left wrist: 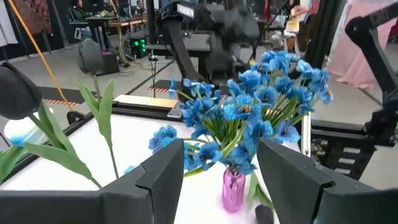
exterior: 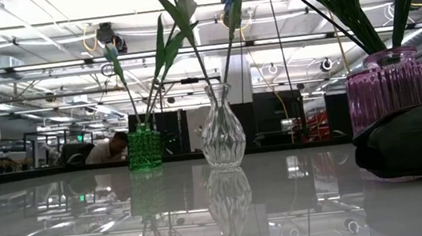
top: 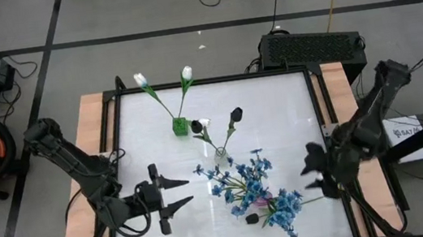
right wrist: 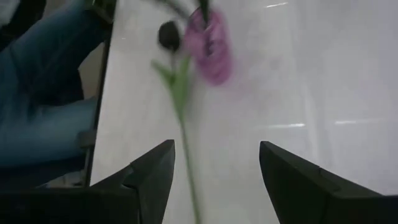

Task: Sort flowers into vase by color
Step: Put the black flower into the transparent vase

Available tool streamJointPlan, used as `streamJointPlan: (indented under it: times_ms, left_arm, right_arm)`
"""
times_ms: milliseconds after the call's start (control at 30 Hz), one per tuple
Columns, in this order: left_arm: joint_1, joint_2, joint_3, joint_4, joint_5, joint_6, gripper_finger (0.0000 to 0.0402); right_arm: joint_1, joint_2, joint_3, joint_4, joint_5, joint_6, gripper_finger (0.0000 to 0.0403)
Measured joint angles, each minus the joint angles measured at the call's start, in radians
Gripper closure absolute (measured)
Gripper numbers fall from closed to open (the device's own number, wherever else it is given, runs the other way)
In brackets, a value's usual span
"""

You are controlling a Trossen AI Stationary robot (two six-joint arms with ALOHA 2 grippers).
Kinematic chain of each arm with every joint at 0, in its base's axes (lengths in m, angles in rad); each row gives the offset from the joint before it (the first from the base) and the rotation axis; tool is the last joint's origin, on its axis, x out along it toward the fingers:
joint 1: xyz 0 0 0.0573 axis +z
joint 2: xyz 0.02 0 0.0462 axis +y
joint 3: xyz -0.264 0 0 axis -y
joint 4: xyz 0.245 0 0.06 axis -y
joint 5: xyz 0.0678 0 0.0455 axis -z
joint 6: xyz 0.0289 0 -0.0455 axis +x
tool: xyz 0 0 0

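Note:
A green vase (top: 180, 126) at the far middle holds two white tulips (top: 187, 73). A clear vase (top: 221, 156) holds two black tulips (top: 236, 115). A purple vase (right wrist: 211, 40) holds the blue sprays (top: 245, 184). A black tulip (top: 252, 219) lies on the table beside the purple vase, its stem (right wrist: 183, 118) running toward my right gripper (top: 311, 179). That gripper is open, its fingers (right wrist: 149, 174) well above the stem and apart from it. My left gripper (top: 180, 192) is open and empty, left of the blue sprays (left wrist: 249, 112).
The vases also show in the low view: green (exterior: 143, 146), clear (exterior: 222, 137) and purple (exterior: 397, 87), with the black bud (exterior: 419, 141) lying in front of the purple one. A person's leg in jeans (right wrist: 43, 93) shows past the table's near edge. Bare tabletop (top: 277, 118) lies at the far right.

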Motion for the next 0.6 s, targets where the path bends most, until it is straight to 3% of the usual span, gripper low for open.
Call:
streamJointPlan:
  times_ms: [133, 267, 400, 600]
  left_arm:
    - [0.0, 0.005, 0.0, 0.046, 0.0, 0.008, 0.0192]
    - [0.01, 0.005, 0.0, 0.058, -0.004, 0.008, 0.0192]
    - [0.028, 0.005, 0.0, 0.057, -0.005, 0.008, 0.0192]
    - [0.049, 0.005, 0.0, 0.055, -0.006, 0.009, 0.0192]
  right_arm:
    - [0.134, 0.069, -0.112, 0.184, 0.07, 0.063, 0.0177]
    - [0.231, 0.176, -0.137, 0.234, 0.169, 0.099, 0.018]
    - [0.28, 0.302, -0.136, 0.269, 0.223, 0.123, 0.0196]
    - [0.306, 0.465, -0.136, 0.392, 0.224, 0.131, 0.0226]
